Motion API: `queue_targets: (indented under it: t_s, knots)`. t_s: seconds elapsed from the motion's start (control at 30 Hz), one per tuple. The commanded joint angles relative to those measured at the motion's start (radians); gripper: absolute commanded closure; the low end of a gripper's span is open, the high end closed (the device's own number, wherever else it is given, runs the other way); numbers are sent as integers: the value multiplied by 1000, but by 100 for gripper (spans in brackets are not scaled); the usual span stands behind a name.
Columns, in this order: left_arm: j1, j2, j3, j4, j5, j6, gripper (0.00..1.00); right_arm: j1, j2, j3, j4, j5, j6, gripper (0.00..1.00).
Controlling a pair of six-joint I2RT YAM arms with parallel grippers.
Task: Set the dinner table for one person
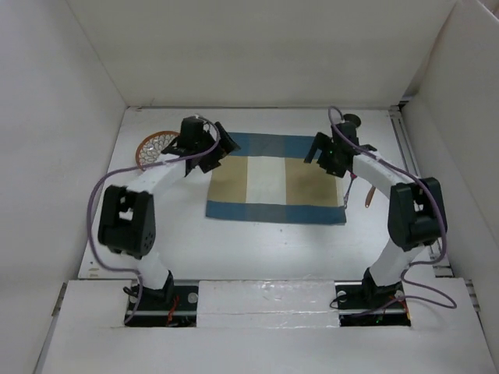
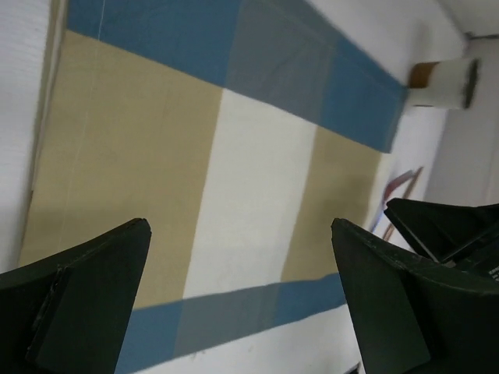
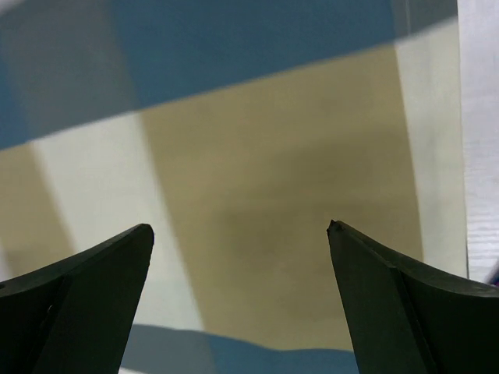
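The dinner table is a flat white surface walled by white panels. A blue, tan and white checked placemat lies flat at its middle. My left gripper hovers open and empty over the mat's left edge; in the left wrist view the mat fills the gap between the fingers. My right gripper hovers open and empty over the mat's right part, with tan cloth between its fingers in the right wrist view.
An orange patterned plate lies at the back left, partly behind the left arm. A thin copper-coloured utensil lies right of the mat. A white cup with a tan band shows beyond the mat's far corner.
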Motion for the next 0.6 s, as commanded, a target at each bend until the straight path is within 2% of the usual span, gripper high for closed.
queue_targets:
  t_s: [0.0, 0.13, 0.4, 0.5, 0.57]
  knots:
    - [-57, 157, 130, -49, 42, 6, 0, 22, 80, 72, -115, 96, -8, 0]
    - [-127, 347, 302, -191, -73, 27, 0, 43, 132, 84, -129, 155, 24, 0]
    - [-127, 461, 301, -278, -213, -86, 0, 75, 324, 242, -265, 193, 15, 0]
    - [-109, 473, 313, -302, -224, -114, 0, 98, 383, 318, -308, 216, 15, 0]
    - [-98, 473, 313, -302, -233, -134, 0, 98, 422, 357, -317, 179, 15, 0]
